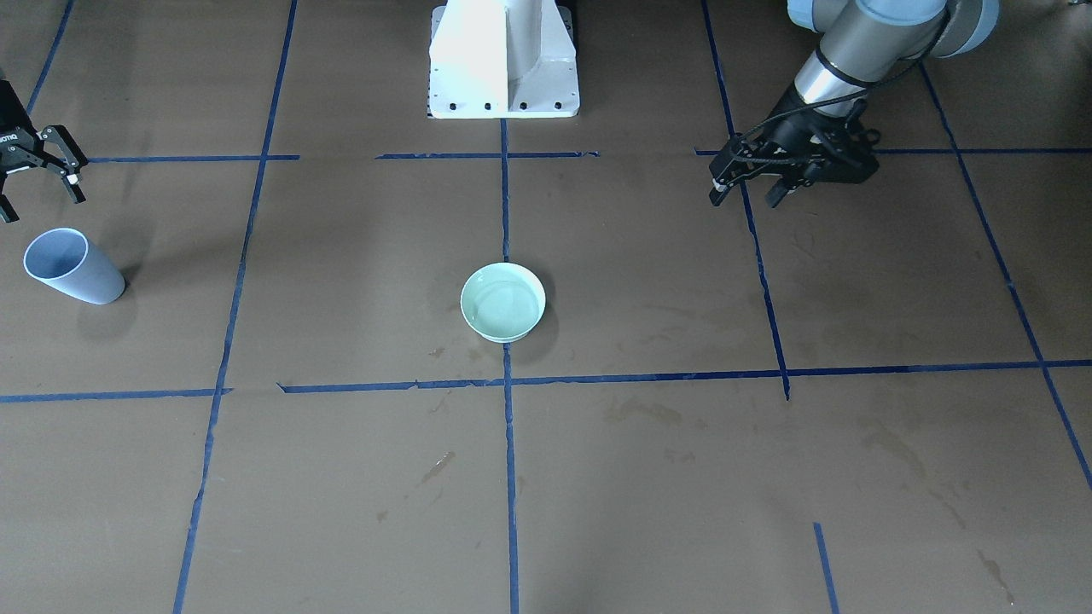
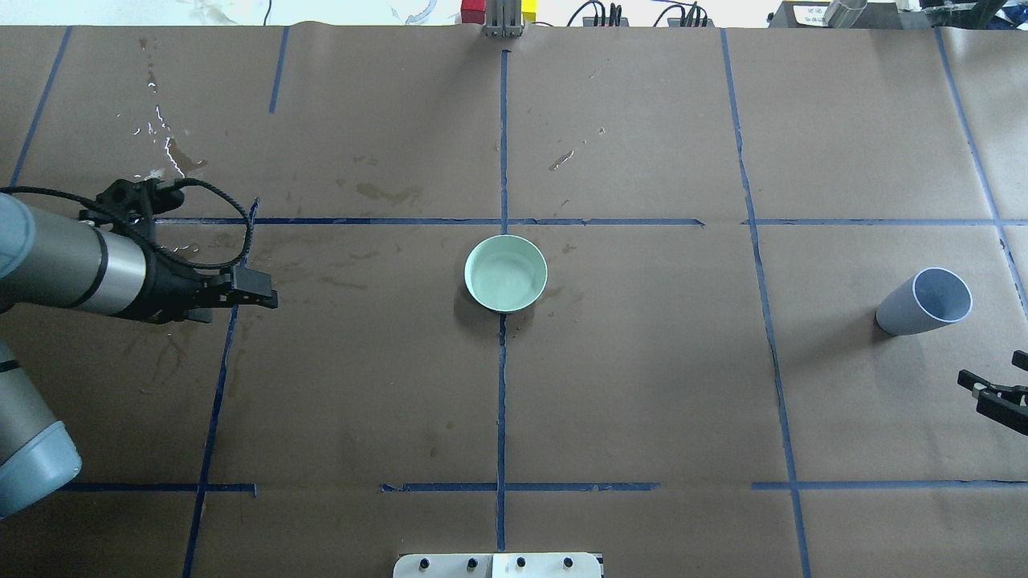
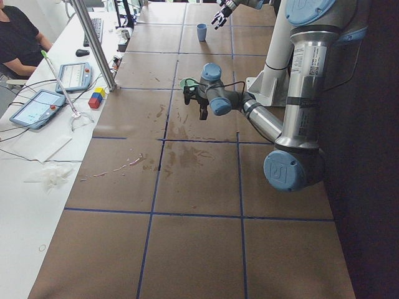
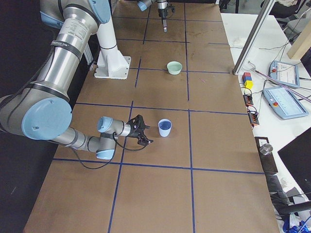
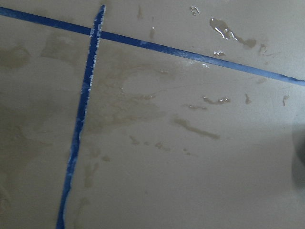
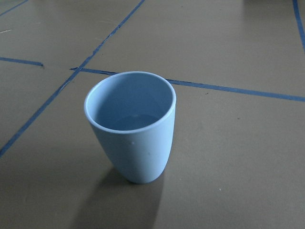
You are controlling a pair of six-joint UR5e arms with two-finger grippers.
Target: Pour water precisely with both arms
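On desk [image 1: 341,477], brown covering, gridded with blue tape [image 1: 509,443]:

1. Bowl [image 1: 503,302]. Pale green, round, upright. It is set on the centre tape line, in front of the white pedestal [image 1: 503,60]. No marking is seen.

2. Cup [image 1: 72,266]. Pale blue, handleless, upright, unmarked. It is placed at the robot's right end of the desk, well apart from the bowl. A low level of water [image 6: 136,123] appears to stand in it.

3. Right arm [image 4: 63,58]. It is brought low along the desk. The right hand [image 1: 43,205] is held near the cup, not touching it, with fingers spread and nothing between them. White lettering is carried on the hand body; only "OTIQ" can be read at the frame edge of the front view.

4. Left arm [image 2: 72,269]. It is stretched level above the robot's left part of the desk, well apart from the bowl. The left hand [image 1: 744,196] is pointed down at the desk, fingers parted and nothing gripped. No lettering can be read on it.

5. Wet stains [image 5: 195,128]. They are scattered on the covering under and beyond the left hand.
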